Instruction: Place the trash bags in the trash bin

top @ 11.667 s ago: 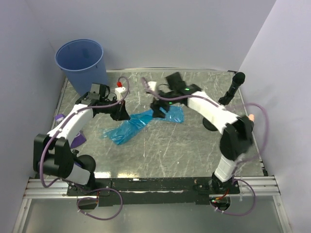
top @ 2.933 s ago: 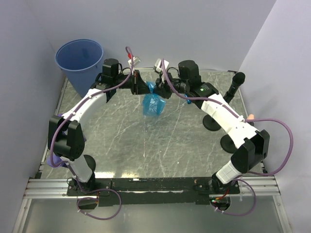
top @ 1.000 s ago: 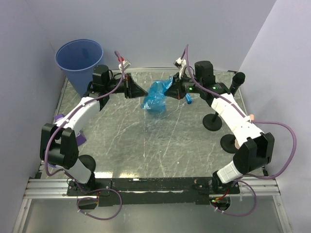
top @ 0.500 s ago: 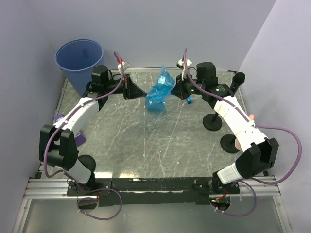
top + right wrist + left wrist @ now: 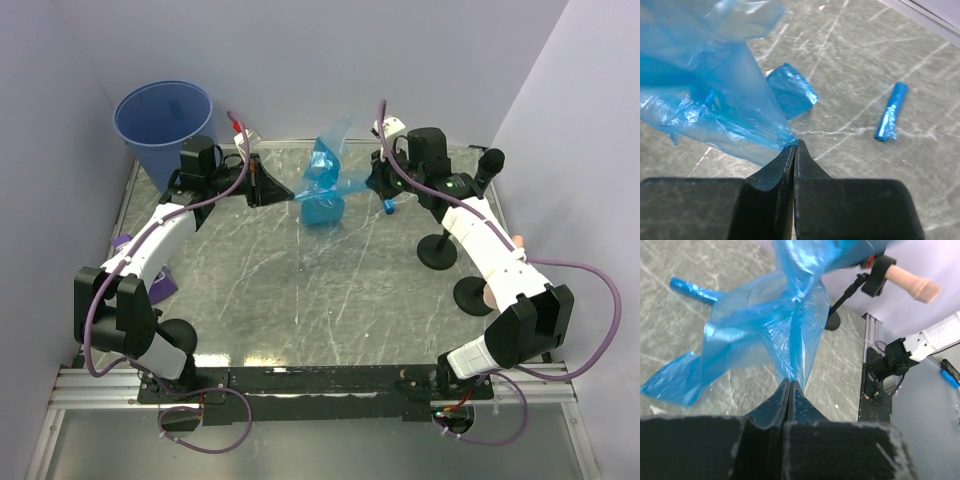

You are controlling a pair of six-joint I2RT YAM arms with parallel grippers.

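Observation:
A thin bright blue trash bag (image 5: 323,188) hangs stretched above the table's far middle. My left gripper (image 5: 291,197) is shut on its left edge, and my right gripper (image 5: 366,184) is shut on its right edge. In the left wrist view the film (image 5: 775,330) fans out from the closed gripper tips (image 5: 790,382). The right wrist view shows the bag (image 5: 715,100) pinched at the gripper tips (image 5: 795,144). A rolled blue trash bag (image 5: 387,207) (image 5: 891,118) lies on the table under the right gripper. The blue trash bin (image 5: 165,125) stands at the far left corner, behind the left arm.
Black round-footed stands (image 5: 437,251) (image 5: 470,293) sit on the right side, and a black post (image 5: 487,166) rises at the far right. Purple items (image 5: 163,287) lie by the left edge. A raised rim (image 5: 128,190) borders the marbled table.
The two grippers have drawn apart, left one leftward and right one rightward. The bag between them is pulled wider and its top flap has risen.

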